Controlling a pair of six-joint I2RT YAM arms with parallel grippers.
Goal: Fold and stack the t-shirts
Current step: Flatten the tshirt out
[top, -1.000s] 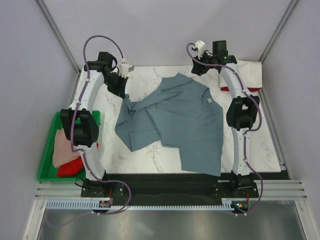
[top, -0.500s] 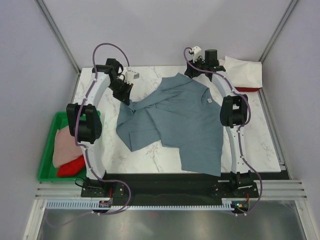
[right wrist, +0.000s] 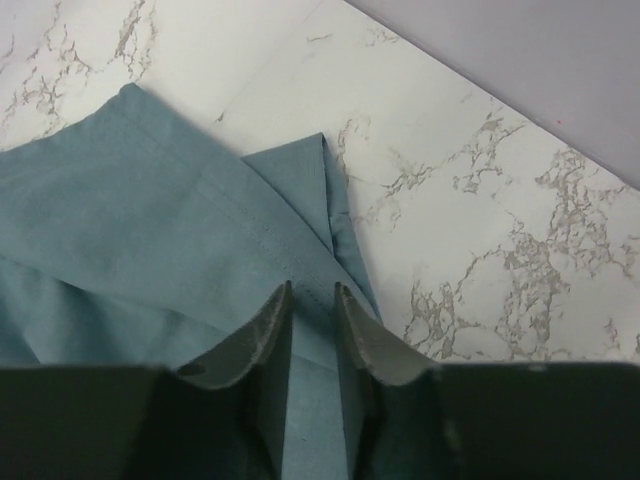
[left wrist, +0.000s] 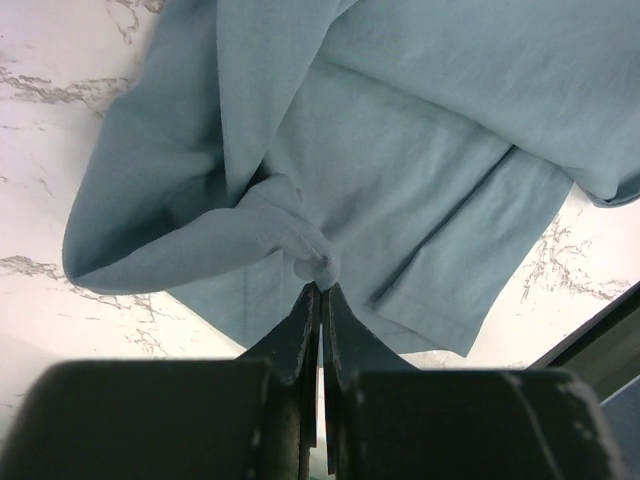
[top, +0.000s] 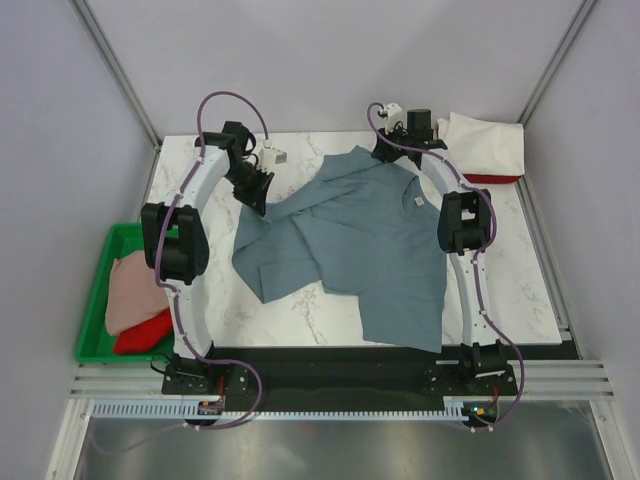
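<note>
Blue-grey t-shirt [top: 370, 240] lay rumpled across the counter [top: 290, 322]. My left jaws were pinched tight on a fold at its left side; my right jaws stood slightly apart over its far edge.

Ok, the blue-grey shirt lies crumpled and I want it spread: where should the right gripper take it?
On the blue-grey shirt, probably the far sleeve, at a slant: it lies flat on the table with its folded hem edge free, beneath the open right gripper.
</note>
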